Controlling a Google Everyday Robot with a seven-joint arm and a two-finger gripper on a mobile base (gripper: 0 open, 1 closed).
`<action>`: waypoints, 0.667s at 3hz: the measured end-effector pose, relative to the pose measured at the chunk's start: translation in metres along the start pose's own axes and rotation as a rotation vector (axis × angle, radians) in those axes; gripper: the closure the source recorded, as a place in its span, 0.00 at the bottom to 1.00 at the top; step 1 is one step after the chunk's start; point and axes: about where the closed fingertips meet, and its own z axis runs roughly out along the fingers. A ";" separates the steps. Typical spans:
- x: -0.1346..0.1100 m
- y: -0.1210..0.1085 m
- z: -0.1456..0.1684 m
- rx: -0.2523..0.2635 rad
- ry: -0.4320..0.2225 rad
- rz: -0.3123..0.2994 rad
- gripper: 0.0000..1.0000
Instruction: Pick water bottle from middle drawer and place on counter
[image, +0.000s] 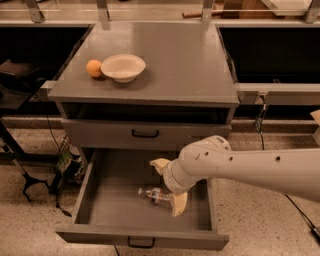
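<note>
counted: one water bottle, one white bowl, one orange fruit, two grey drawer fronts, two black pull handles, one robot arm. the bottle lay on its side on the floor of the middle drawer, which was pulled well out, its handle at the near edge. the bottle was a little right of the drawer's centre, its narrow end pointing left. the upper drawer front was shut, its handle at mid-width, with a dark open slot between it and the top. on the counter the bowl sat at the left, nearer the front, and the fruit was just beside it on its left, seemingly touching the rim. speckled floor lay all round, and a black stand leg with cables stood at the cabinet's left. the arm came in from the right, low over the drawer's right wall, and hid the right rear part of the drawer floor. the gripper was down inside the drawer, its two cream fingers spread wide, one toward the drawer's back and one toward its front. the jaws were not closed on anything. the bottle's right end lay just beside the nearer finger, but i could not tell whether they touched.
</note>
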 end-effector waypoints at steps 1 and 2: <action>0.023 -0.007 0.052 0.015 0.001 0.012 0.00; 0.040 -0.019 0.100 -0.007 0.002 0.037 0.00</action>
